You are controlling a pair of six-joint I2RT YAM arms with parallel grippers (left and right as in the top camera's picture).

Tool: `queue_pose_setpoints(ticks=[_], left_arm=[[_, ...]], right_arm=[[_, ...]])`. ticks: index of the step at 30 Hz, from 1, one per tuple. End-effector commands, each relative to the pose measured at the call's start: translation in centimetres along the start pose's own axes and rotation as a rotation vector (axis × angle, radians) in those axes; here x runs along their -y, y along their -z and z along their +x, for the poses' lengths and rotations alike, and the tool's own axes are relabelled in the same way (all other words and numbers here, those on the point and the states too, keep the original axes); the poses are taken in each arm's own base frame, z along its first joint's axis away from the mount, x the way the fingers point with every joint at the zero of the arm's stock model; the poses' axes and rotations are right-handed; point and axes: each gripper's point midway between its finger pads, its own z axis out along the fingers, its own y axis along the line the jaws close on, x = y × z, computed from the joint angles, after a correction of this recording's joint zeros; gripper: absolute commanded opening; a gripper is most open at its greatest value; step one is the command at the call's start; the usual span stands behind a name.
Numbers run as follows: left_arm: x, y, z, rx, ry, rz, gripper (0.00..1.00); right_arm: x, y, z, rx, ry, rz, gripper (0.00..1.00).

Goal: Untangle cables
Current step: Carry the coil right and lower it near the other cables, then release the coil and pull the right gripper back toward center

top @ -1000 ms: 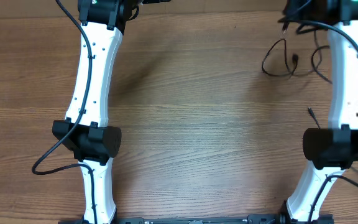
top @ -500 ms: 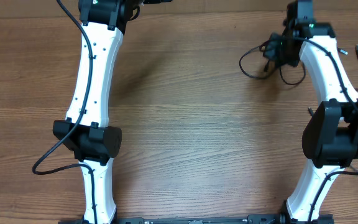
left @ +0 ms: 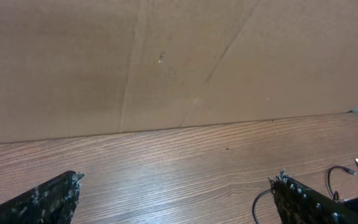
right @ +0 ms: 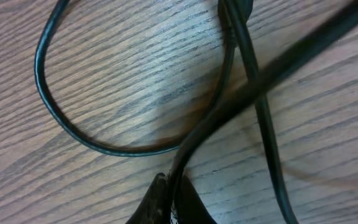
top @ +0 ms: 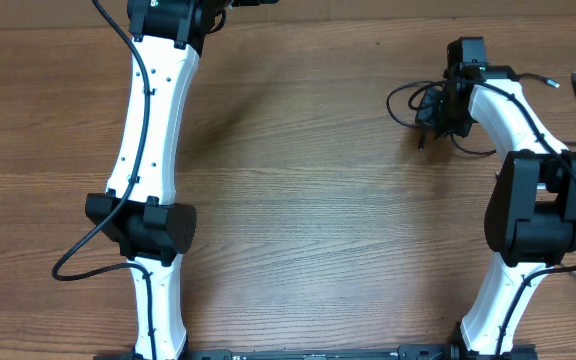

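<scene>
Black cords, the cables (top: 408, 97), lie in loose, overlapping loops on the far right part of the wooden desk (top: 308, 180), with one strand trailing off toward the right edge. Seen close in the right wrist view, one loop (right: 73, 134) curves wide over the wood grain while other strands cross above it. That is a loose cable the right claw is laying down.

The right claw (top: 433, 118) sits on top of the cable. In its own camera its dark tips (right: 169, 202) meet in a narrow wedge with a strand running straight into it, so it appears clamped on one of the cables. Holding a single cord this way lets the arm lay it down on the desk.

The right arm rises from its base at the near right corner, folds at the elbow, and bends its forearm inward so the wrist tips down onto the cable.

The left arm stretches almost straight up the left side of the desk, well apart from the work. Its claw (left: 176, 180) is spread wide and holds nothing, facing a brown panel (left: 166, 62) at the desk's far edge. The cables (left: 344, 177) show only at the lower right of its view.
</scene>
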Motion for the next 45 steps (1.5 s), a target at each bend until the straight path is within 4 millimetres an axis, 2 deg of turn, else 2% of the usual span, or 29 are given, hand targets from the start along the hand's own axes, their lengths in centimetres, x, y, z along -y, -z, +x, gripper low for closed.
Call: queue_pose_setpoints(ticks=[1,4,6,7,8,9,18,22,24,27,28,29,32,35,36,37,38,41,45], left_arm=[[0.7,0.4,-0.4,0.010,0.008,0.017,1.00],[0.7,0.4,-0.2,0.004,0.009,0.015,1.00],[0.7,0.4,-0.1,-0.001,0.009,0.014,1.00],[0.6,0.4,0.0,-0.005,0.010,0.013,1.00],[0.6,0.4,0.1,-0.007,0.011,0.012,1.00],[0.6,0.4,0.1,-0.009,0.011,0.012,1.00],[0.6,0.4,0.1,-0.009,0.011,0.011,1.00],[0.4,0.4,0.1,-0.006,0.011,0.001,1.00],[0.4,0.4,0.1,-0.006,0.011,0.000,1.00],[0.4,0.4,0.1,-0.006,0.011,0.000,1.00],[0.4,0.4,0.1,-0.006,0.011,0.000,1.00],[0.4,0.4,0.1,-0.006,0.010,0.000,1.00],[0.3,0.4,0.0,-0.004,0.000,-0.005,1.00],[-0.1,0.4,-0.1,0.002,0.000,-0.026,1.00],[-0.1,0.4,-0.2,0.006,-0.001,-0.029,1.00],[-0.2,0.4,-0.3,0.012,-0.002,-0.031,0.99],[-0.2,0.4,-0.5,0.018,-0.003,-0.032,1.00],[-0.2,0.5,-0.8,0.032,-0.004,-0.037,1.00],[-0.2,0.5,-0.8,0.031,-0.005,-0.037,1.00]], right_arm=[[0.2,-0.5,0.2,-0.003,0.008,0.016,0.04],[0.2,-0.5,0.2,-0.005,0.007,0.017,0.04],[0.2,-0.5,0.2,-0.005,0.007,0.017,0.35],[0.2,-0.5,0.2,-0.005,0.007,0.017,0.59],[0.2,-0.5,0.2,-0.005,0.007,0.017,0.72],[0.2,-0.5,0.2,-0.005,0.007,0.017,1.00],[0.2,-0.5,0.3,-0.007,0.007,0.018,1.00],[0.1,0.9,0.1,-0.020,0.007,0.024,1.00],[-0.1,3.0,-1.0,0.005,0.007,0.034,1.00],[0.0,7.9,-3.5,0.093,0.015,0.081,1.00],[0.2,10.5,-4.4,0.137,0.032,0.105,1.00],[0.4,12.2,-4.9,0.165,0.045,0.120,1.00],[0.8,18.7,-5.3,0.249,0.106,0.151,1.00],[1.8,24.6,-3.6,0.310,0.133,0.167,1.00],[2.1,26.2,-2.7,0.319,0.131,0.167,1.00],[2.9,28.8,-0.9,0.330,0.126,0.165,1.00],[3.5,30.2,0.4,0.333,0.123,0.166,1.00],[5.3,33.6,3.9,0.355,0.104,0.165,1.00],[7.2,36.0,7.7,0.431,0.055,0.146,1.00]])
